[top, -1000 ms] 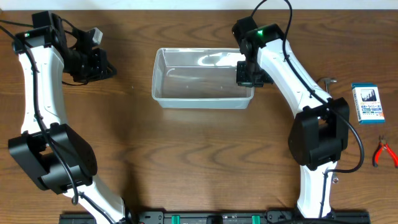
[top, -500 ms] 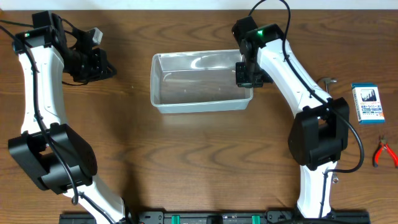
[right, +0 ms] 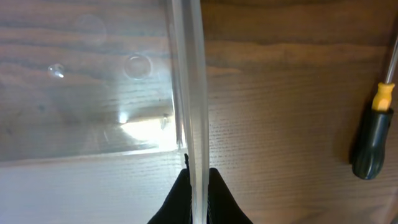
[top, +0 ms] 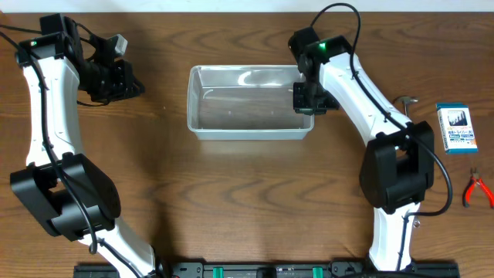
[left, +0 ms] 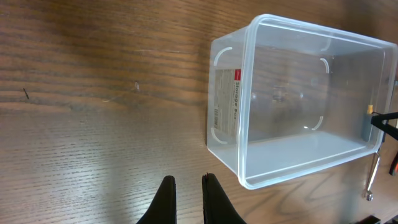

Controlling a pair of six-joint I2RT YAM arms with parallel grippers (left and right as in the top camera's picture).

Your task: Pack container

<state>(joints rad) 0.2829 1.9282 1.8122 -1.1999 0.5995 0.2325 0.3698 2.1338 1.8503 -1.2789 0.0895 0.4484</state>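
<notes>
The container [top: 247, 133], a clear rectangular tub, stands empty at the middle of the wooden table. My right gripper [top: 306, 99] is shut on its right wall. The right wrist view shows the rim [right: 189, 93] pinched between the black fingers of that gripper [right: 197, 171]. Far to the left of the tub, my left gripper [top: 139, 86] is shut and empty, apart from everything. Through the left wrist camera the left gripper [left: 186, 180] hovers over bare wood with the container [left: 227, 106] ahead of it, its labelled short wall facing me.
A screwdriver [top: 404, 100] with a dark handle [right: 373, 134] lies right of the tub. Farther right are a blue-and-white box [top: 455, 128] and red-handled pliers [top: 476, 189] near the table's right edge.
The right gripper has drawn the container slightly left and toward the front, squaring it to the table. The left arm has stayed still.
</notes>
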